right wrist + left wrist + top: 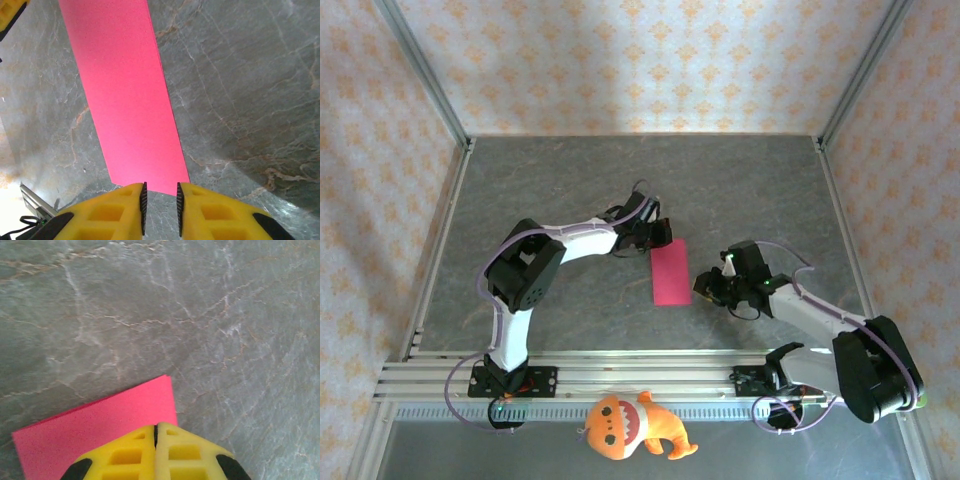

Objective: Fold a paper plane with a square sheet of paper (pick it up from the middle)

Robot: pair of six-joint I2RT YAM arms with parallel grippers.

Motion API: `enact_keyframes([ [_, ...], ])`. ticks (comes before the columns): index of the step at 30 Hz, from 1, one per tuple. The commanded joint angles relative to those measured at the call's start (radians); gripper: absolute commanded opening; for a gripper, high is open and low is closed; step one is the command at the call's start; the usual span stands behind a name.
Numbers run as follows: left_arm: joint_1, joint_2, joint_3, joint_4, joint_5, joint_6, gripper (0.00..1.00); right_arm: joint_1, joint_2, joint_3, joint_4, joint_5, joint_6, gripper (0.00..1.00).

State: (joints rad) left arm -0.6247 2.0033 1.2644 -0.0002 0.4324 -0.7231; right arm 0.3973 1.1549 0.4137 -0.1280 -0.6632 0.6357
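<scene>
The square sheet of paper lies flat on the grey table as a narrow magenta-pink rectangle, folded double. My left gripper is at its far end; in the left wrist view its yellow fingers are pressed together over the paper, near a corner. My right gripper is beside the sheet's near right edge. In the right wrist view its jaws stand a little apart with bare table between them, and the paper's short edge lies just beyond the tips. The left gripper's yellow finger shows at the paper's far end.
An orange plush toy lies in front of the aluminium rail at the near edge. Patterned walls with metal posts close the table on three sides. Grey marbled tabletop stretches beyond the paper.
</scene>
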Motion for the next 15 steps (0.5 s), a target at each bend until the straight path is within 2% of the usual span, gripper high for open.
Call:
enact_keyframes([
  [1,0.014,-0.008,-0.036,0.017,-0.013,0.025,0.0,-0.003,0.001,-0.022,0.037,-0.03,0.02,0.25],
  [9,0.033,0.028,-0.083,0.054,0.01,0.031,0.0,0.007,0.011,-0.034,0.057,-0.054,0.047,0.28],
  [15,0.034,0.025,-0.139,0.081,0.008,0.031,0.0,0.033,0.022,-0.027,0.064,-0.068,0.065,0.35],
])
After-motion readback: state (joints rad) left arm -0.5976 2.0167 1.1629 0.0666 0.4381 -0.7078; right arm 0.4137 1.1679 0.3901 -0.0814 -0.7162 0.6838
